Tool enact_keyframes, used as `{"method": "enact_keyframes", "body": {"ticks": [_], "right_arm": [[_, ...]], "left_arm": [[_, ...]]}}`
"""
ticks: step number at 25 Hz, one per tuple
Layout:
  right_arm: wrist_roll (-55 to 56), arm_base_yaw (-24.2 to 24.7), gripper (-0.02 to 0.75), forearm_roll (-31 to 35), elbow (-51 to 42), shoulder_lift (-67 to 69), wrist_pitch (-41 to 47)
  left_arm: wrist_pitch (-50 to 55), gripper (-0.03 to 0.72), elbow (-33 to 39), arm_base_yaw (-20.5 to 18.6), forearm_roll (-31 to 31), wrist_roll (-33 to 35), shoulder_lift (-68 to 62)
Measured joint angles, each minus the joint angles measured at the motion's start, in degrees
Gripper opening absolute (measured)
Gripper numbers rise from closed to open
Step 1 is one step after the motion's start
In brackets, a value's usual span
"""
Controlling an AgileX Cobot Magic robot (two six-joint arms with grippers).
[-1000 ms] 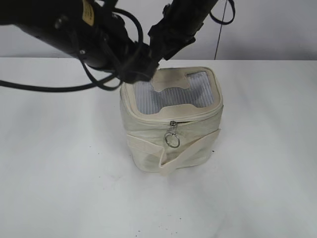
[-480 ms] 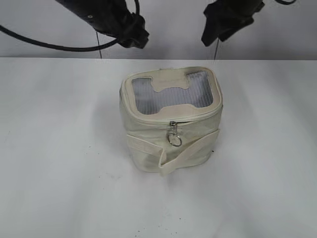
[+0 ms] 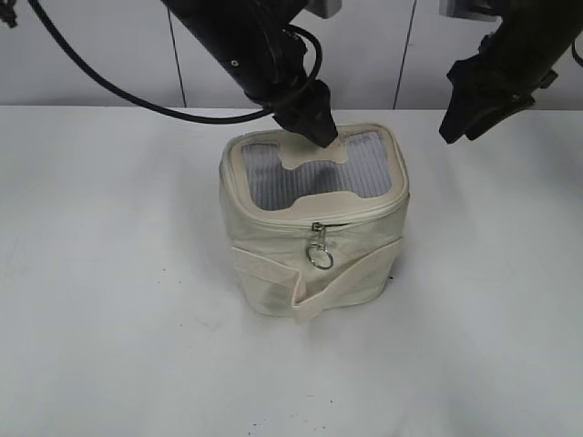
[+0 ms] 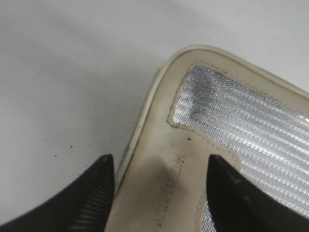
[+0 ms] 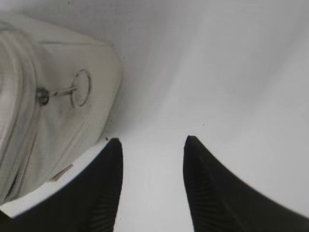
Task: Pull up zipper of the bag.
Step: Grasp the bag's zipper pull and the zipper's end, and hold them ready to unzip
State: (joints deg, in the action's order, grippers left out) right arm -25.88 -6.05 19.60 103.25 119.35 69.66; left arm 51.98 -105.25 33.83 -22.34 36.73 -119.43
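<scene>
Left pincer spread over the bag's top; right pincer parted and empty, off to the side.

The left gripper [image 3: 321, 135] hangs with its jaws apart at the far edge of the bag [image 3: 314, 264], its two dark fingers [image 4: 91, 193] straddling the cream H-shaped patch [image 4: 166, 193] with nothing pinched; just beyond them lies the grey ribbed panel [image 4: 251, 125]. Below and nearer the camera, the zipper [image 3: 319, 223] runs round the rim, its silver ring pull [image 3: 319, 258] hanging on the front wall above the wide strap [image 3: 342, 282]. The right gripper [image 3: 460, 127], jaws parted and empty, hangs well apart to the bag's right above the white table [image 3: 109, 300]; in its own view a ring pull [image 5: 81, 88] lies up and to its left.
</scene>
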Motion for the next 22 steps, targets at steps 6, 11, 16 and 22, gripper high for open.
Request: {"method": "enact_keyframes", "body": {"ticks": [6,11,16,22], "right_arm": [[-3.2,0.1,0.333,3.2,-7.3,-2.1,0.0],[-7.7,0.1,0.358,6.7,-11.5,-2.1,-0.7],[-13.4,0.1,0.375,10.3,-15.1,-2.1,-2.0],[-18.0,0.1,0.376,12.9,-16.7,-2.1,-5.1]], "left_arm": [[1.5,0.536,-4.0,-0.1,-1.0,1.6,-3.8],[1.8,0.547,-4.6,-0.1,-2.0,3.0,-5.6],[2.1,0.47,-4.9,-0.1,-2.7,3.0,-6.5],[2.8,0.053,-5.1,-0.1,-1.7,3.5,-6.6]]}}
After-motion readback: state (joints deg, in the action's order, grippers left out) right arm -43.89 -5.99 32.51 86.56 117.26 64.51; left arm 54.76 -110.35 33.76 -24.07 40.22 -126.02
